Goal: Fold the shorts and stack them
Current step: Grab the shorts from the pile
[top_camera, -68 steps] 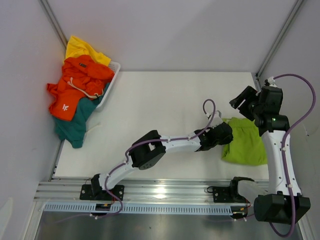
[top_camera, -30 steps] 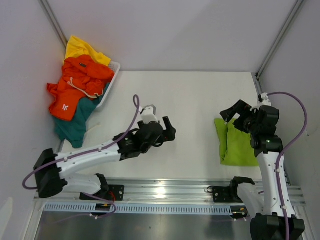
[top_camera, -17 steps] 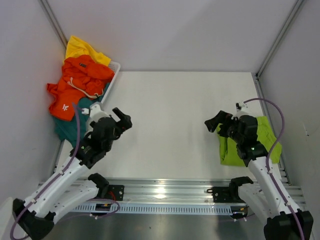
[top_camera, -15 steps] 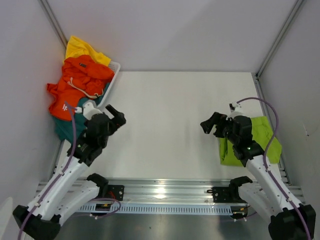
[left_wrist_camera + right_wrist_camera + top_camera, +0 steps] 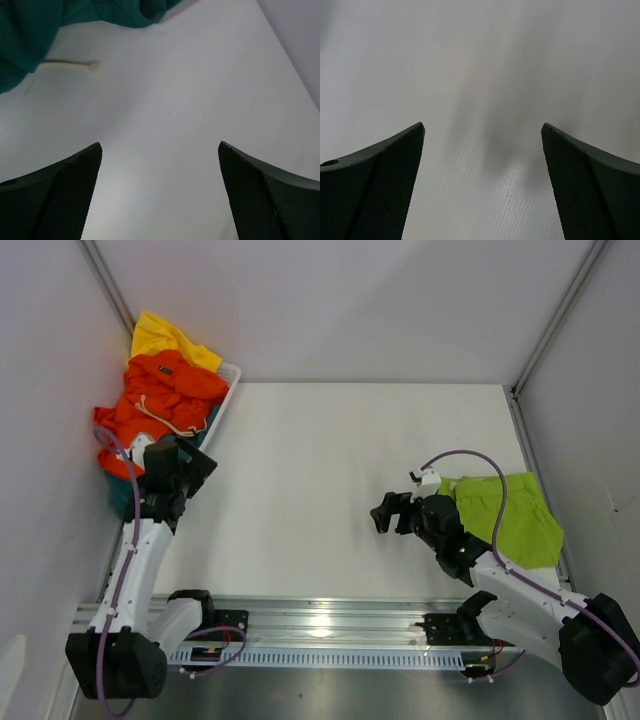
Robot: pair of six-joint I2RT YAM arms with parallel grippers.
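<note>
Hovering open-jawed at the teal shorts (image 5: 25, 30), left gripper (image 5: 160, 145) seems set to grab; right gripper (image 5: 483, 125) gapes empty beside lime green shorts (image 5: 520, 520).

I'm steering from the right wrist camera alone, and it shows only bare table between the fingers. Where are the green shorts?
Observer: The green shorts lie flat at the right edge of the table, behind your right pincer, which points toward the middle.
Operator: And the left arm?
Observer: The left pincer is open, near the table's left edge beside the teal shorts.
Operator: What else waits?
Observer: Orange shorts top the pile in the white basket, yellow shorts behind them.
</note>
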